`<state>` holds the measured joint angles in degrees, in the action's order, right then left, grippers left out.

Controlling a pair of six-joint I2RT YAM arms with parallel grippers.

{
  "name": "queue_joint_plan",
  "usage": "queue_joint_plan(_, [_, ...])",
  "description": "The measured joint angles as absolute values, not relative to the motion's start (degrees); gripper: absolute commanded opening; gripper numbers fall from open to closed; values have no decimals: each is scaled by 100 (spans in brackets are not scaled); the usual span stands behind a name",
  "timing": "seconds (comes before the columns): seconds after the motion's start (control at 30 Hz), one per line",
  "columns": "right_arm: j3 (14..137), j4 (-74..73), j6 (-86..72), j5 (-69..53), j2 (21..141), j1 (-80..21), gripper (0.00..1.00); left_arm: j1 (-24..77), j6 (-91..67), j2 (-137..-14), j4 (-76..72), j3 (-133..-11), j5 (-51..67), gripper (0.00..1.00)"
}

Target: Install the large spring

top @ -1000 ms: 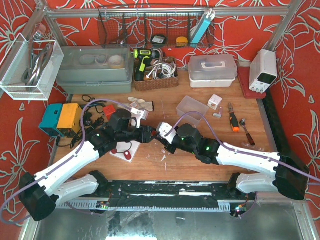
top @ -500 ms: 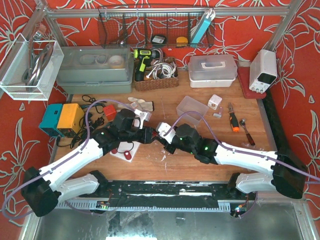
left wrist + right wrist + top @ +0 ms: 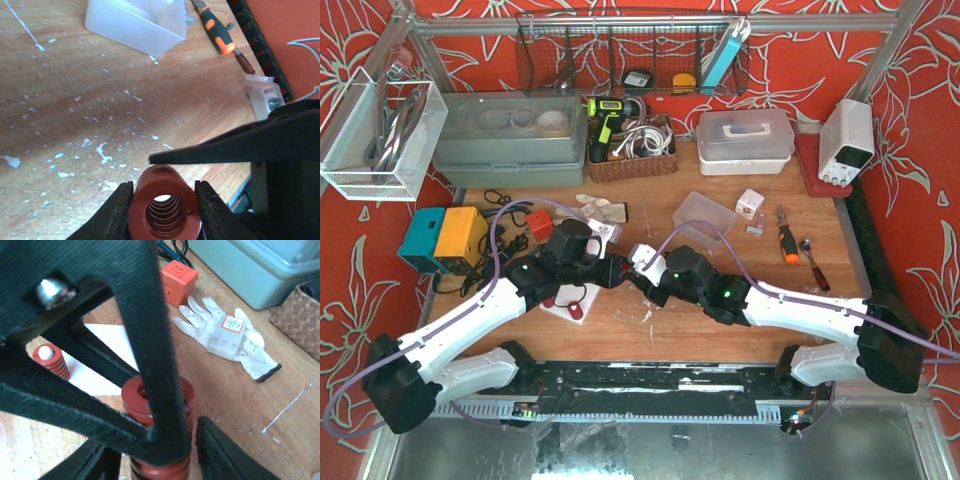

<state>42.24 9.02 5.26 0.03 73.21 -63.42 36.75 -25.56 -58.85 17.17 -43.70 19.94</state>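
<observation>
Matt spring, scuffed wooden table

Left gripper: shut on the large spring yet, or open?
Shut: left wrist view shows both left gripper fingers pressed against the large spring.

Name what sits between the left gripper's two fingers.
The large spring, red and seen end-on, fills the gap between the fingers of the left gripper; both appear to touch it. The left wrist view shows this.
</observation>
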Motion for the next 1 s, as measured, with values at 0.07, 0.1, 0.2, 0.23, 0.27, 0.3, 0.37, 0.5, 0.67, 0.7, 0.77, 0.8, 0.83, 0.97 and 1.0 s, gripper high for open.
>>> queue_joint_plan(0.07, [4257, 917, 497, 19, 7334, -6342, 74, 3677, -2534, -5839, 1756, -4372, 1800, 0])
queue_joint_plan(0.1, [4263, 945, 502, 38, 7330, -6342, 84, 3677, -2528, -5800, 1791, -4375, 1629, 0])
queue_joint_plan(0.2, [4265, 941, 473, 172, 7269, -6342, 99, 3677, -2515, -5627, 1949, -4388, 998, 0])
queue_joint_plan(0.23, [4265, 939, 473, 272, 7225, -6342, 99, 3677, -2515, -5568, 1999, -4403, 801, 0])
queue_joint_plan(0.27, [4254, 945, 467, 388, 7161, -6342, 99, 3677, -2517, -5509, 2056, -4421, 556, 0])
queue_joint_plan(0.3, [4228, 969, 462, 539, 7061, -6342, 99, 3675, -2517, -5461, 2082, -4427, 316, 0])
queue_joint_plan(0.37, [4123, 1085, 397, 869, 6816, -6331, 99, 3675, -2486, -5391, 2106, -4425, -163, 0])
queue_joint_plan(0.5, [3924, 1249, 213, 1566, 6523, -6254, 99, 3669, -2357, -5384, 2115, -4403, -904, 0])
queue_joint_plan(0.67, [3800, 1234, -19, 2180, 6508, -6016, 99, 3605, -2335, -5579, 2250, -4401, -1240, 0])
queue_joint_plan(0.7, [3776, 1234, -75, 2237, 6506, -5955, 99, 3592, -2335, -5621, 2314, -4401, -1278, 0])
queue_joint_plan(0.77, [3736, 1225, -174, 2300, 6473, -5835, 99, 3544, -2335, -5721, 2392, -4397, -1308, 0])
queue_joint_plan(0.8, [3717, 1225, -217, 2303, 6449, -5798, 99, 3511, -2335, -5780, 2405, -4397, -1313, 0])
queue_joint_plan(0.83, [3701, 1225, -248, 2300, 6423, -5769, 99, 3463, -2335, -5859, 2416, -4397, -1321, 0])
queue_joint_plan(0.97, [3675, 1232, -351, 2294, 6320, -5732, 99, 3253, -2333, -6136, 2438, -4357, -1271, 0])
queue_joint_plan(1.0, [3675, 1236, -364, 2294, 6305, -5723, 99, 3216, -2333, -6171, 2425, -4329, -1227, 0])
